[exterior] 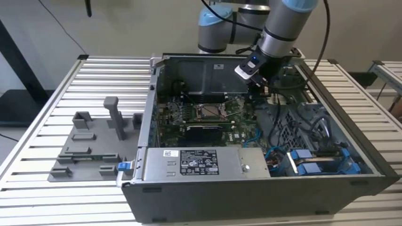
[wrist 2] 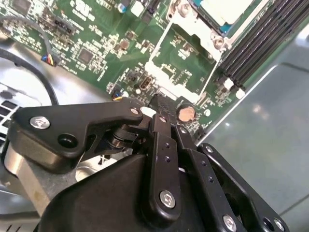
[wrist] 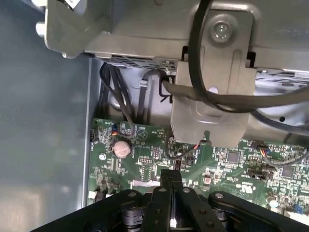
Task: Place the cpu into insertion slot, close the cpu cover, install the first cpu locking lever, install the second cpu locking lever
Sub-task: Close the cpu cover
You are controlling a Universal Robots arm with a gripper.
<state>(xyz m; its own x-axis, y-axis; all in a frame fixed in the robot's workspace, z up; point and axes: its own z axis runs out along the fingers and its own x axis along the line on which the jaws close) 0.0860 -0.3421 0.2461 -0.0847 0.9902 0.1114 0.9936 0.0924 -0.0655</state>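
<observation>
In the exterior view the open computer case (exterior: 264,188) lies on the slatted table, with the CPU socket (exterior: 209,111) in the middle of its green motherboard. In the second wrist view the cpu (wrist 2: 223,8) shows as a pale square sitting in that socket. The cpu cover (wrist 2: 155,52), a silver frame with a cut-out middle, lies flipped open over the board beside it. My gripper (exterior: 266,90) hangs above the board at the exterior view's right of the socket. Its black fingers (wrist 2: 161,104) (wrist: 170,175) are shut together, with nothing visible between them.
A coin battery (wrist 2: 186,113) (wrist: 121,148) sits just past the fingertips. Black memory slots (wrist 2: 256,48) run beside the socket. The grey power-supply box (exterior: 201,162) fills the case's front, cables (exterior: 308,127) its right. A metal bracket with cables (wrist: 212,96) stands ahead. A grey fixture (exterior: 88,150) lies outside.
</observation>
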